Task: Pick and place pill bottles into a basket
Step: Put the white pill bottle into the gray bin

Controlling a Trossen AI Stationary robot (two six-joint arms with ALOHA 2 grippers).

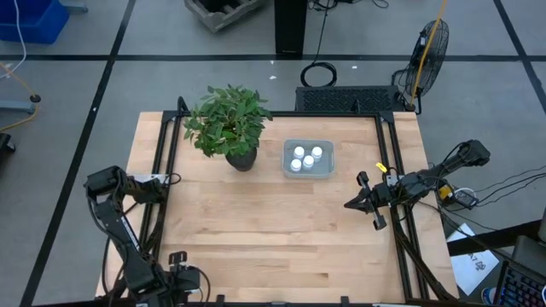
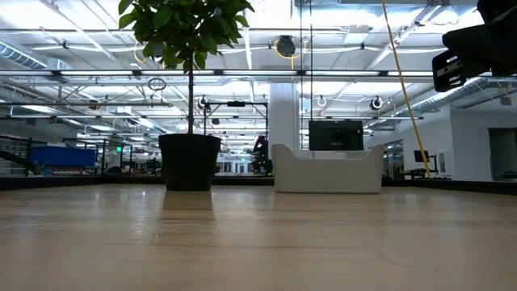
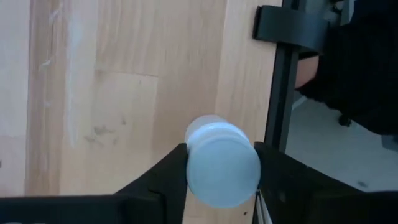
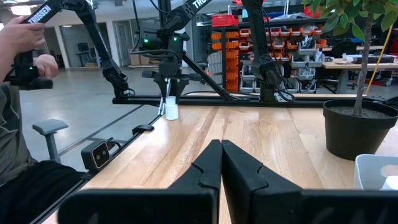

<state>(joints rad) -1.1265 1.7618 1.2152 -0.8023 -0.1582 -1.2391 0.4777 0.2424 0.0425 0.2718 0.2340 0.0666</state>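
Observation:
My left gripper (image 1: 171, 179) is near the table's left edge, shut on a white pill bottle (image 3: 222, 165). The bottle and gripper also show far off in the right wrist view (image 4: 171, 109). The pale basket (image 1: 328, 169) stands at the table's far middle, right of the plant, with several white pill bottles (image 1: 308, 159) upright in it. In the low view the basket (image 2: 327, 171) stands beside the dark pot. My right gripper (image 1: 350, 205) hangs above the table's right part, shut and empty, pointing toward the left edge; its closed fingers show in its wrist view (image 4: 221, 152). My left gripper pinches the pill bottle between its two fingers, one on each side at the white cap (image 3: 205, 177). The fingers come from above, pointing down. The bottle stands upright, cap up. Whether its bottom (image 4: 171, 117) rests on the table, I cannot tell.
A leafy plant in a dark pot (image 1: 241, 159) stands left of the basket. Black rails (image 1: 162, 153) run along the table's left and right sides (image 1: 397, 170). A person's hands (image 4: 31, 50) show beyond the table. Bare wood lies between the two grippers.

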